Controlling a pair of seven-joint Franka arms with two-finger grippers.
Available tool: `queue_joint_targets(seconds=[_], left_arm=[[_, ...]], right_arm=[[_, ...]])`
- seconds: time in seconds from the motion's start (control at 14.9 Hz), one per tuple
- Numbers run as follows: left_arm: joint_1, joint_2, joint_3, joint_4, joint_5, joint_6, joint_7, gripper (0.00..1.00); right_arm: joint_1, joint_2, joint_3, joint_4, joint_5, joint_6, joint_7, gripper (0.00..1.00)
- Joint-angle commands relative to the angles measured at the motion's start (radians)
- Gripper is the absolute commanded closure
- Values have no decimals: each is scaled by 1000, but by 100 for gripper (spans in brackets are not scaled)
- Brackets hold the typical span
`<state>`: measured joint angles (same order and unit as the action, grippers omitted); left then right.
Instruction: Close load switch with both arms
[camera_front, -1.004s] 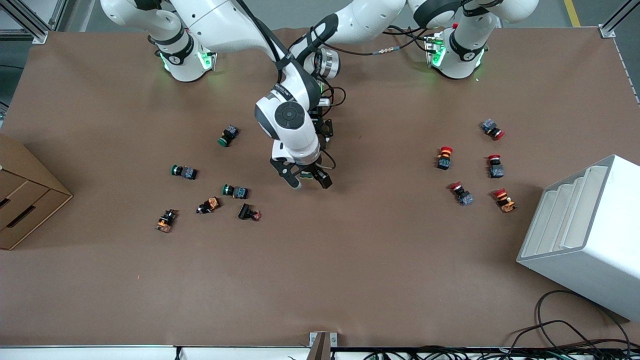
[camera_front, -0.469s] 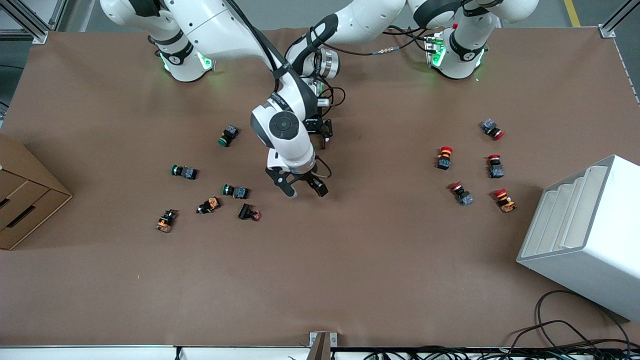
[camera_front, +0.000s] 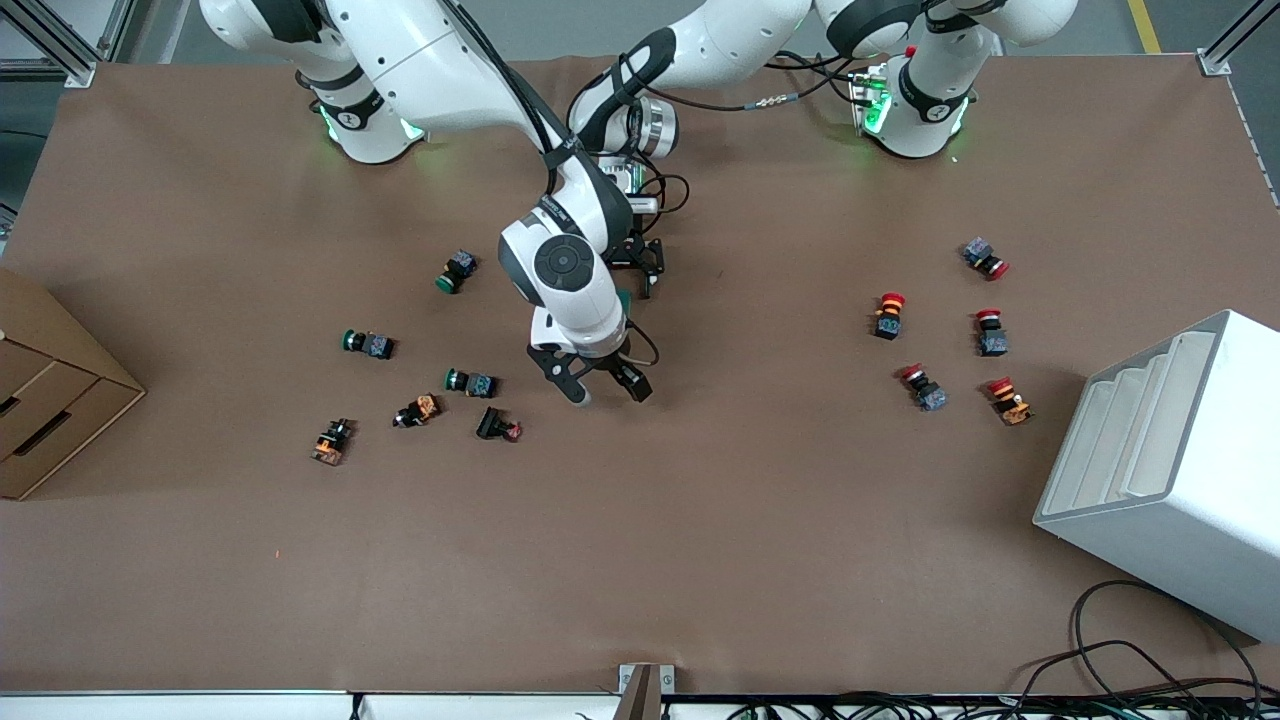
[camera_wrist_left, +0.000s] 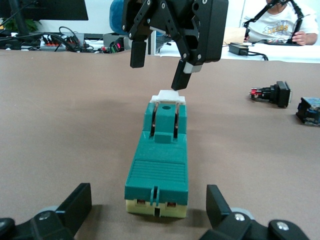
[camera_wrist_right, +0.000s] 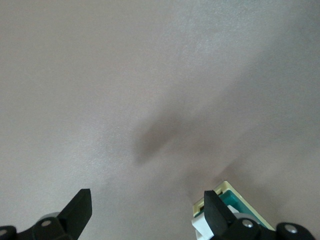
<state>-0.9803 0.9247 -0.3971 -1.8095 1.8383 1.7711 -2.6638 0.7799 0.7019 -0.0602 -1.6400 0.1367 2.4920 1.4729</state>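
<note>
Green load switch (camera_wrist_left: 160, 167) between the left gripper's spread fingers (camera_wrist_left: 138, 53).

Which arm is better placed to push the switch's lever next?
Right: the right gripper, open, hangs over the white lever, one fingertip almost on it; the left gripper, open, straddles the switch's other end.

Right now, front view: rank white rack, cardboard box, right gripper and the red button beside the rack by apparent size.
1. white rack
2. cardboard box, cut off by the view's edge, so its full size is unsure
3. right gripper, jaws open; it is above the table, so nearness may inflate it
4. red button
</note>
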Motion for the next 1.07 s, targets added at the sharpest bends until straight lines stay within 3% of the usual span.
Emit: queue_joint_targets(seconds=[0.0, 0.47, 0.8, 1.0], left_arm=[[-3, 42, -5, 67, -27, 34, 7, 0], [-4, 36, -6, 72, -43, 36, 7, 0], [0, 28, -12, 81, -47, 37, 7, 0], [3, 14, -43, 133, -204, 36, 117, 0]], right_arm=[[-16, 22, 5, 46, -6, -1, -29, 0], [-43, 7, 3, 95, -8, -65, -49, 0], [-186, -59, 3, 137, -16, -272, -409, 0], [-289, -145, 3, 137, -16, -424, -681, 0]])
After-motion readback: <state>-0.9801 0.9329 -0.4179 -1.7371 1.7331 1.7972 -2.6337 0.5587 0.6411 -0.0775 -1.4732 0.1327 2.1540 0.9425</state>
